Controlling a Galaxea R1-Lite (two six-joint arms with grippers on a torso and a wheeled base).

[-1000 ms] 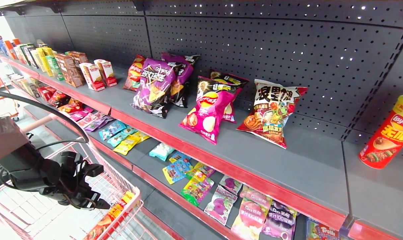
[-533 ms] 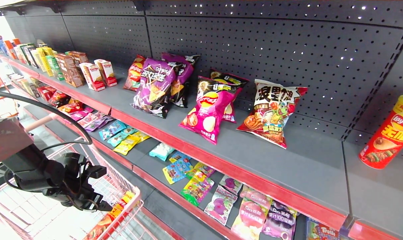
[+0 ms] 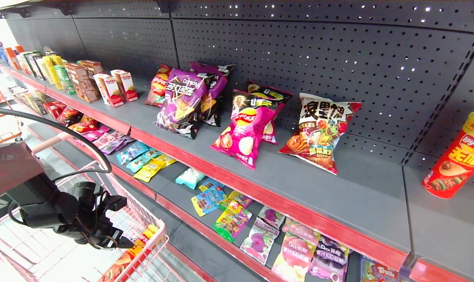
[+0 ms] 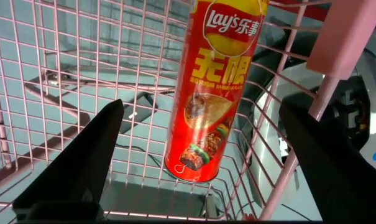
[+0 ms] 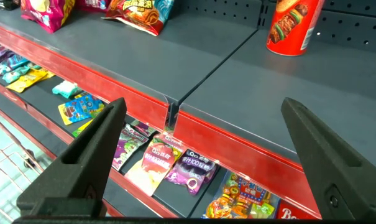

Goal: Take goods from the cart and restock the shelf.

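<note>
Can in cart: a tall red tube of crisps point(image 4: 215, 93) with a yellow logo near its top, big yellow characters down the middle and a picture of crisps and skewered meat lower down.
Where it sits: inside the pink wire cart point(image 3: 143, 213), tilted against the wire wall on the side nearest the shelf.
Left gripper point(image 4: 200, 134): hanging over the cart with its 2 dark fingers spread wide. The can shows between them in the wrist view, and neither finger touches it.
Right gripper point(image 5: 200, 115): fingers wide apart, nothing in them, facing the red front edge of the grey shelf point(image 3: 362, 188).
Matching can point(image 3: 454, 156): 1 tube of the same kind stands upright on the shelf's far right section.
Other stock: a red-and-white crisp bag point(image 3: 319, 131), a pink bag point(image 3: 245, 129) and a purple bag point(image 3: 182, 102) lean on the pegboard back.
Lower shelf: flat sweet packets point(image 3: 295, 250) lie in rows.
</note>
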